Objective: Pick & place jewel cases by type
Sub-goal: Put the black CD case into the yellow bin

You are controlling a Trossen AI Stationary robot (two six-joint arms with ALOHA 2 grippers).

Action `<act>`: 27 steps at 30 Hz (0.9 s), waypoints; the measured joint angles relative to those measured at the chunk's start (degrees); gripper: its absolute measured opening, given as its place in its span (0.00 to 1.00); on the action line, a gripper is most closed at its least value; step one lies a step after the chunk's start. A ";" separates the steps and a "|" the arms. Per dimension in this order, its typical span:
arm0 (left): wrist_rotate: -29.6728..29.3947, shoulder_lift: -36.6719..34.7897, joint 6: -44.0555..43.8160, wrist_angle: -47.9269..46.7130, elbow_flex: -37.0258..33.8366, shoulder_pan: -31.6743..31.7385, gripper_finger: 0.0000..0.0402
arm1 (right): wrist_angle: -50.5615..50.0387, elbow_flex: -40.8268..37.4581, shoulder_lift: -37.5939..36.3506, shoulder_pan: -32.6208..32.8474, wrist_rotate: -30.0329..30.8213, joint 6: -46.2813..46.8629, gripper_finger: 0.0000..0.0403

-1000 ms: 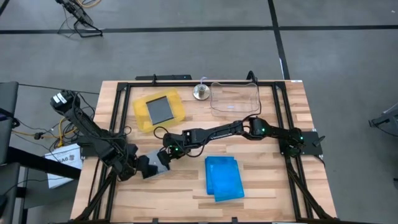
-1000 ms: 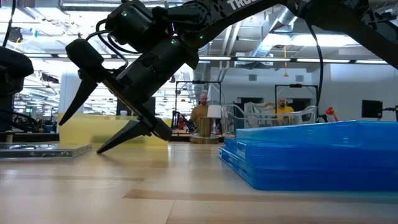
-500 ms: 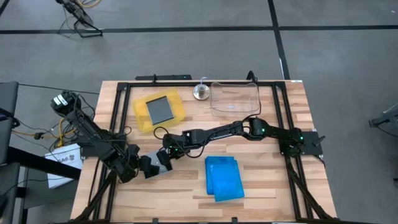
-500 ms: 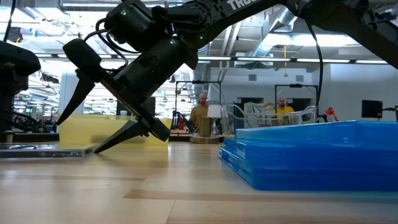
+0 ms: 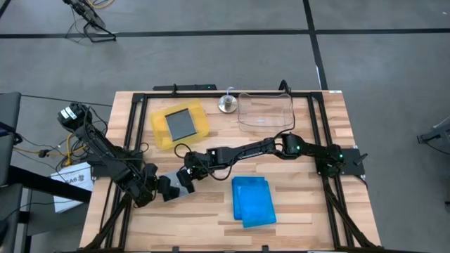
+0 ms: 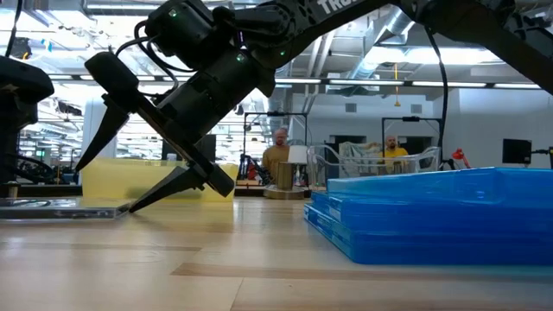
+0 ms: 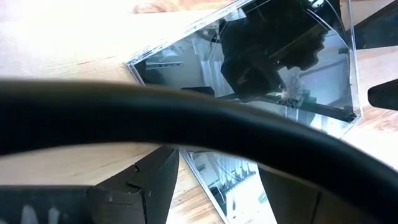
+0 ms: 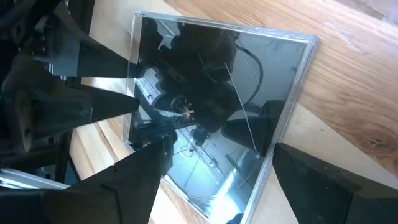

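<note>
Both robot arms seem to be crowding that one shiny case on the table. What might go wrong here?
1. The left gripper and right gripper both stand open at the same clear-grey case; they might bump each other.
2. The case lies flat on the table, so a finger could slide it rather than lift it.

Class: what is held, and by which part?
Cannot be told: the clear-grey jewel case lies flat, the open right gripper and the left gripper at its edges.
</note>
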 joint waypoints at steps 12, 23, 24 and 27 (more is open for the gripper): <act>0.31 1.55 2.86 0.03 0.39 -0.10 0.52 | 0.75 0.00 0.02 -0.16 -4.16 1.01 0.73; 1.71 -0.38 3.89 -3.23 -0.01 -2.99 0.52 | 2.16 0.00 -0.12 -1.28 -6.82 2.82 0.73; 1.87 -0.52 3.89 -3.61 -0.04 -3.14 0.52 | 2.04 0.01 -0.09 -1.37 -6.82 2.73 0.73; 2.55 -0.58 3.90 -4.38 -0.02 -3.22 0.52 | -0.19 0.35 -0.09 -1.40 -6.35 0.64 0.73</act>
